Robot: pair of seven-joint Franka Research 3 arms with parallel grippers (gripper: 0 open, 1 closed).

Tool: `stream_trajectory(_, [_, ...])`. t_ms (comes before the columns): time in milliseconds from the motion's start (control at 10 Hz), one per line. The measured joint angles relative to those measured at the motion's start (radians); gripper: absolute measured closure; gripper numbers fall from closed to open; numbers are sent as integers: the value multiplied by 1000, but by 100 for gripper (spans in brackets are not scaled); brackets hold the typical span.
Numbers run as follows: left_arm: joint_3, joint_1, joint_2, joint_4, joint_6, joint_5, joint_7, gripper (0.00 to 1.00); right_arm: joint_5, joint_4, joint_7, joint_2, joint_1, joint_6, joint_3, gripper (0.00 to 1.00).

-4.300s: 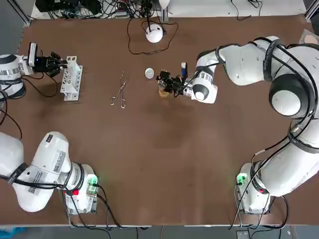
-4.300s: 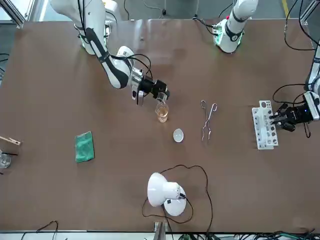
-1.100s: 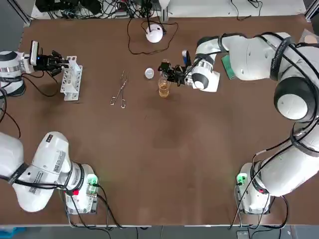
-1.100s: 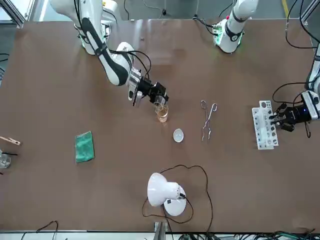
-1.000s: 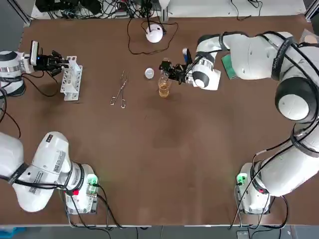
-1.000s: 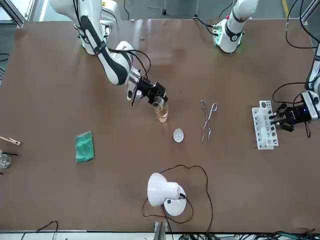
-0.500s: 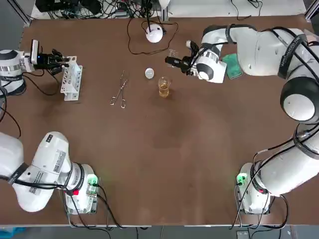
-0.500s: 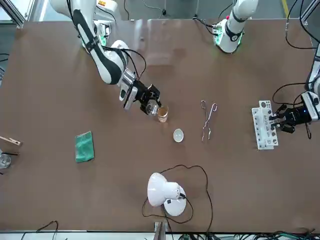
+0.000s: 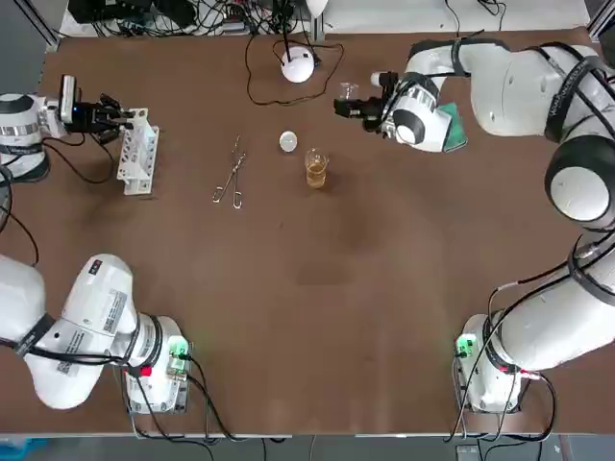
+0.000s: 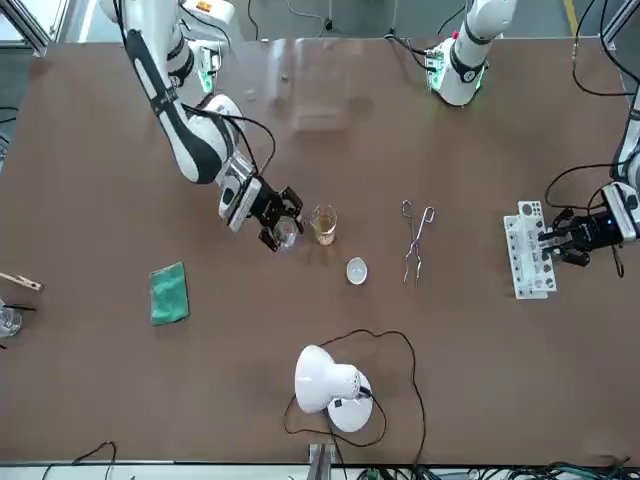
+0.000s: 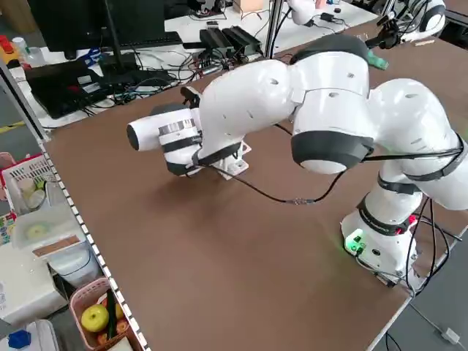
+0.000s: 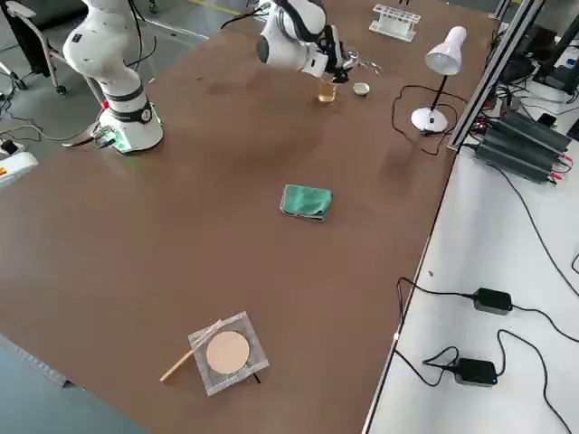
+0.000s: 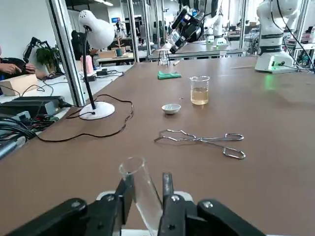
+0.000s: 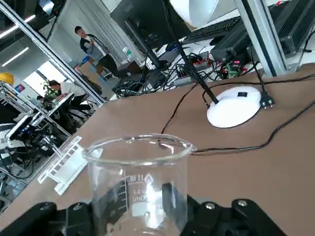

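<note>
On the desk (image 9: 317, 288) there are two beakers, one test tube, one tube rack, one pair of tongs, one small white dish, one lamp and one green cloth. The right tool (image 9: 350, 104) is clamped on the empty beaker (image 9: 346, 92) at the far side of the desk, between the other beaker and the green cloth (image 10: 168, 293). In the right wrist view the empty beaker (image 14: 140, 182) stands about upright between the fingers (image 14: 170, 196), with its mouth upward and its long axis near vertical. Whether its base rests on the desk cannot be told. The second beaker (image 9: 316, 168), holding amber liquid, stands upright on the desk just beside the held one in the front view, apart from it. The small white dish (image 9: 288, 141) lies near the second beaker, on the lamp's side. The tongs (image 9: 232, 173) lie flat between the dish and the tube rack (image 9: 137, 152), their long axis running from the near side to the far side of the desk. The left tool (image 9: 115, 117) is at the far left edge of the desk, right by the rack, and is closed on the test tube (image 13: 140, 189). The tube is slanted rather than plumb, with its open end uppermost.
</note>
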Motion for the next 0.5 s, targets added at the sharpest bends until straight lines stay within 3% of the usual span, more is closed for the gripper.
stream_trajectory(500, [1,13,-20,-52,24,0,1,71,-350,-151,-146,0,-291,-295,-7,60])
